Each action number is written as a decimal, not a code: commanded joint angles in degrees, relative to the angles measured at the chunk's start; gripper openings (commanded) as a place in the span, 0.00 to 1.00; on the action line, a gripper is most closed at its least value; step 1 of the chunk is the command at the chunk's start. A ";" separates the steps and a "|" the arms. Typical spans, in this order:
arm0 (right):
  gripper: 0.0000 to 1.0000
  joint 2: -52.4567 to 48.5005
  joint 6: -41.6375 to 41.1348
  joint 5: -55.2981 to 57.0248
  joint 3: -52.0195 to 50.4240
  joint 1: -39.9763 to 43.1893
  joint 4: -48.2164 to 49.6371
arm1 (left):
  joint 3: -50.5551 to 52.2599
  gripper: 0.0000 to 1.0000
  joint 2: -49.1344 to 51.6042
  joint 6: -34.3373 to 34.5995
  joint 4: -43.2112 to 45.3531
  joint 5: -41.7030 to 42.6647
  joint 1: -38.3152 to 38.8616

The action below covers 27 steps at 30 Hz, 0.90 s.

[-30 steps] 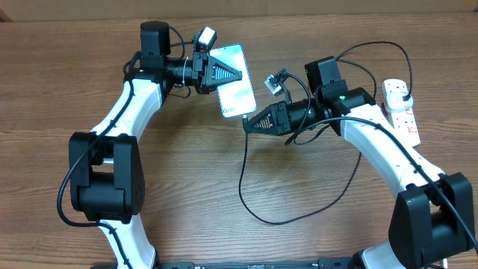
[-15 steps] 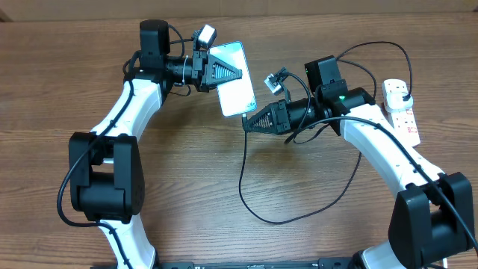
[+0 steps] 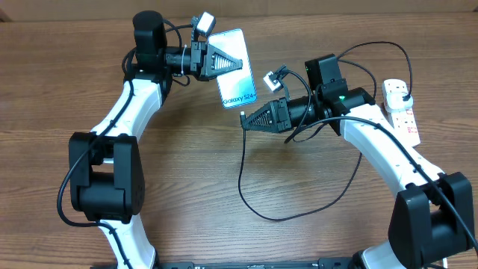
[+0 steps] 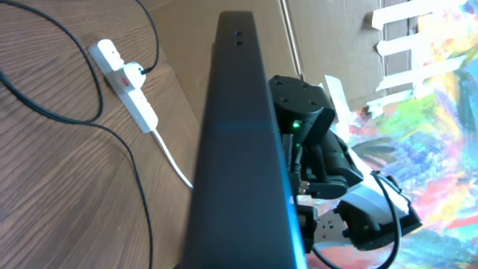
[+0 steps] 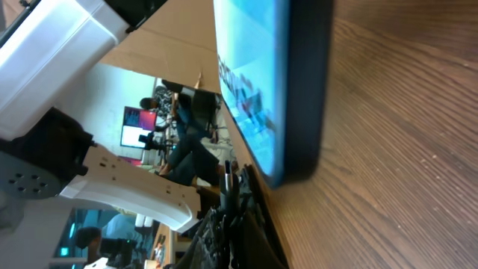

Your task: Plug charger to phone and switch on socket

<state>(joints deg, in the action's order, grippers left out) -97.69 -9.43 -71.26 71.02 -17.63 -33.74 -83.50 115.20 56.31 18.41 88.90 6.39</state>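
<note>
left gripper (image 3: 237, 63) clamped on phone (image 3: 240, 91), right gripper (image 3: 249, 119) pinching charger (image 3: 241, 175) tip near its end, socket (image 3: 403, 112) at right

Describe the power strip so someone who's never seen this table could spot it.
Go to the edge of the wooden table on the robot's right. The socket lies flat there, a narrow white strip. Unlike the white arm beside it, it has red switches and the charger plugged in.
</note>
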 commanded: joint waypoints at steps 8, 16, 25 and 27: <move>0.04 -0.50 -0.63 -2.54 -0.31 0.13 3.91 | -0.55 0.04 -0.15 10.95 2.89 1.64 0.42; 0.04 -0.50 -4.15 -3.48 -0.31 0.87 8.07 | -0.55 0.04 -0.15 11.87 2.89 1.62 0.42; 0.04 -0.50 -4.33 -3.41 -0.31 0.87 8.00 | -0.55 0.04 -0.15 11.85 2.91 1.64 0.46; 0.04 -0.50 -4.33 -3.39 -0.31 0.87 8.00 | -0.55 0.04 -0.15 11.85 2.91 1.64 0.46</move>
<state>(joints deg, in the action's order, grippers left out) -97.71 -13.50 -73.41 71.00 -17.12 -26.15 -83.50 115.20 67.61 20.82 89.03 6.39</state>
